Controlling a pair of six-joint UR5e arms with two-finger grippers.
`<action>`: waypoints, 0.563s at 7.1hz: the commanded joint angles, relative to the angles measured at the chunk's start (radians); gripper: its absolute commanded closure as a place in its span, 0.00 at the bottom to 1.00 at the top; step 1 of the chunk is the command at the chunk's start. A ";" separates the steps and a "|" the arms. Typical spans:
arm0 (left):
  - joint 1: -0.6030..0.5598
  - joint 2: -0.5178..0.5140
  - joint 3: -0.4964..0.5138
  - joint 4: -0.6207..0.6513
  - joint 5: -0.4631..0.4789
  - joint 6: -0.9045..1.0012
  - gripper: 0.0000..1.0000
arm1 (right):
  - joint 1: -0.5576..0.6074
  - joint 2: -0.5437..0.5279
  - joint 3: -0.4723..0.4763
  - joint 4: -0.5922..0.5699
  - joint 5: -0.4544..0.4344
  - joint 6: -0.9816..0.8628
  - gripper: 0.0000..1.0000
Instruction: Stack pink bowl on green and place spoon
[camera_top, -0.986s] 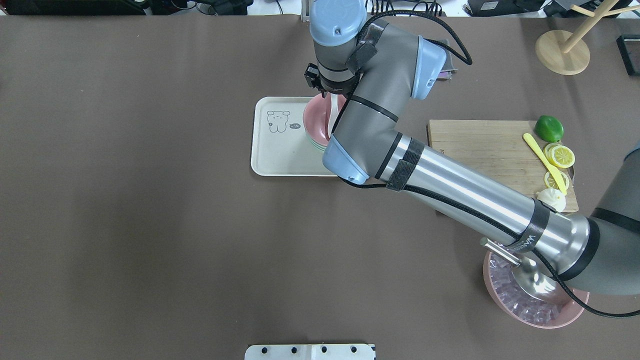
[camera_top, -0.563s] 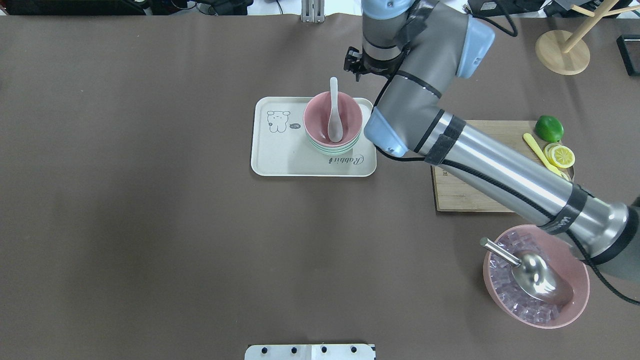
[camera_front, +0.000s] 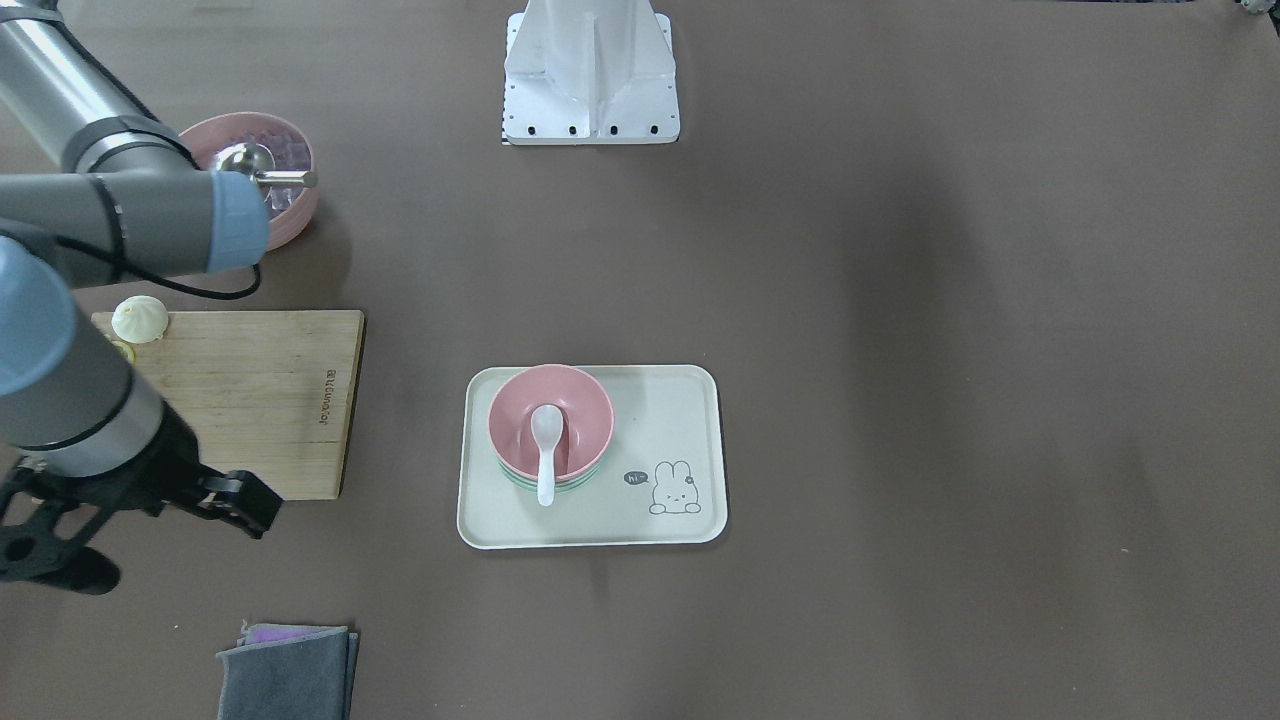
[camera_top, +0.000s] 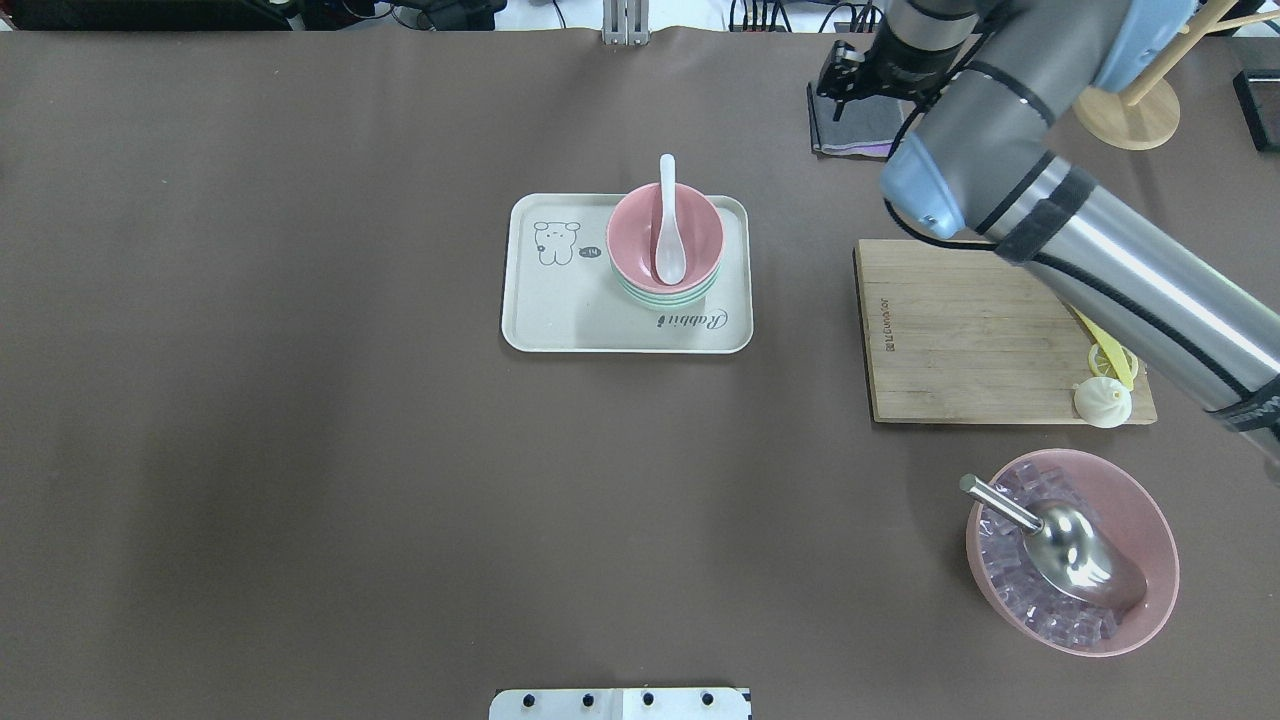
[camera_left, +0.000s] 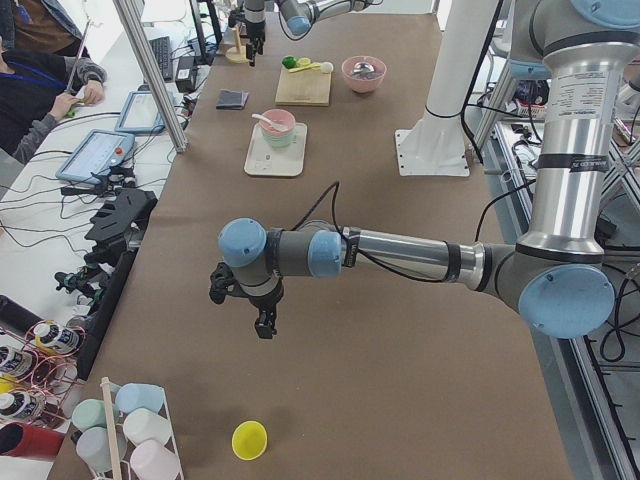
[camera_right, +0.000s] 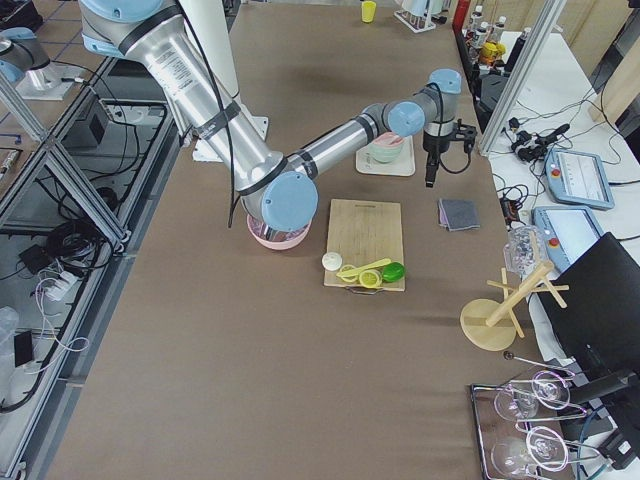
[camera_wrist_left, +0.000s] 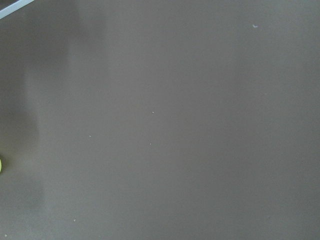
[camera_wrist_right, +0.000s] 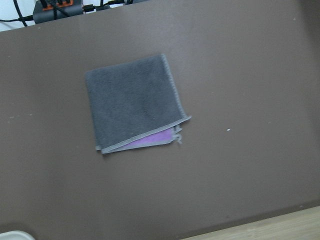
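Observation:
A pink bowl (camera_top: 692, 232) sits nested on a green bowl (camera_top: 662, 298) on the right half of a cream tray (camera_top: 560, 320). A white spoon (camera_top: 668, 240) lies in the pink bowl, its handle over the far rim. The stack also shows in the front view: pink bowl (camera_front: 582, 415), spoon (camera_front: 546, 440). My right gripper (camera_top: 832, 85) hangs open and empty above a grey cloth, well right of the tray. My left gripper (camera_left: 262, 328) shows only in the left side view, far from the tray; I cannot tell if it is open or shut.
A folded grey cloth (camera_wrist_right: 132, 107) lies under the right wrist. A wooden cutting board (camera_top: 970, 330) with a bun (camera_top: 1103, 403) and lemon slices lies right of the tray. A pink bowl of ice (camera_top: 1160, 540) holds a metal scoop. A wooden stand (camera_top: 1125, 105) is at far right.
My right arm has swung from above the bowls to the right and far side of the table. The spoon stays in the pink bowl, free of the gripper.

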 joint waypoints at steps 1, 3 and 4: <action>-0.047 0.108 -0.088 -0.001 0.005 0.094 0.01 | 0.167 -0.100 0.004 -0.005 0.110 -0.290 0.00; -0.068 0.148 -0.139 0.002 0.005 0.083 0.01 | 0.296 -0.230 0.001 -0.006 0.149 -0.549 0.00; -0.087 0.145 -0.129 0.004 -0.007 0.083 0.01 | 0.348 -0.311 0.002 -0.003 0.149 -0.692 0.00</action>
